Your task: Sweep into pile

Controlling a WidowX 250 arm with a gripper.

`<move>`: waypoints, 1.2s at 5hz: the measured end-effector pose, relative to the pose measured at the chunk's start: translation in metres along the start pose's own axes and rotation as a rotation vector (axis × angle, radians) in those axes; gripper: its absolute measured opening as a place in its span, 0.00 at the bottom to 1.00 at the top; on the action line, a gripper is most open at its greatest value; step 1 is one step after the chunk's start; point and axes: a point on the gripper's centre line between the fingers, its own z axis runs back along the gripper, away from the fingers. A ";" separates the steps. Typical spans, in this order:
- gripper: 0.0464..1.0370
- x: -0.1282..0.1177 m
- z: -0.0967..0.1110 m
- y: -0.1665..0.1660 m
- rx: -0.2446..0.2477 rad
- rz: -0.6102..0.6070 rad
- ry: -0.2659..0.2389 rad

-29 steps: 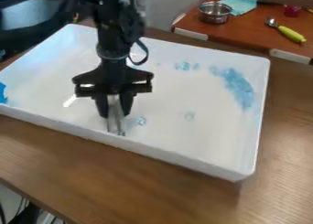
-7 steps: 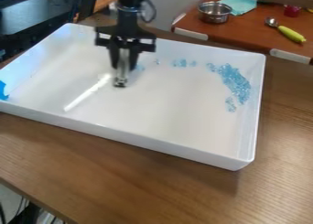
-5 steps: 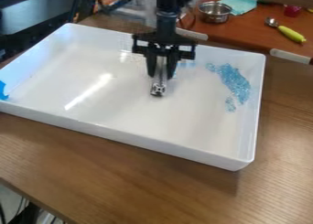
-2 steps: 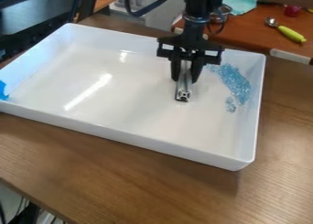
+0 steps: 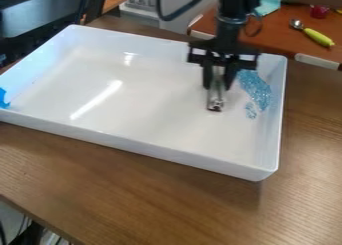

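The gripper [image 5: 219, 84] hangs over the right part of the white tray [image 5: 127, 143], its two fingers shut on an upright silver metal bar [image 5: 215, 96]. The bar's square lower end is low over the tray floor, left of the blue beads; whether it touches the floor cannot be told. Most of the light blue beads [image 5: 256, 91] form a curved heap along the tray's right wall. A small clump of beads [image 5: 250, 110] lies just below the heap. The gripper covers the heap's upper left side.
The tray stands on a brown wooden table [image 5: 120, 189]. Blue tape [image 5: 3, 98] marks its left wall. On a reddish side surface behind are a yellow-green handled tool [image 5: 318, 37], a red cup [image 5: 319, 11] and a teal cloth [image 5: 268, 7].
With the bar in its grip, the gripper has moved right across the tray towards the bead heap. Scattered beads near the tray's front are gone from there. The tray has shifted slightly left.
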 end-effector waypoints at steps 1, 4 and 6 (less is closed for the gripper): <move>0.33 -0.014 0.004 -0.035 -0.029 -0.061 0.007; 0.33 -0.017 0.046 -0.003 -0.070 -0.044 -0.042; 0.33 -0.021 0.081 0.076 0.008 0.075 -0.071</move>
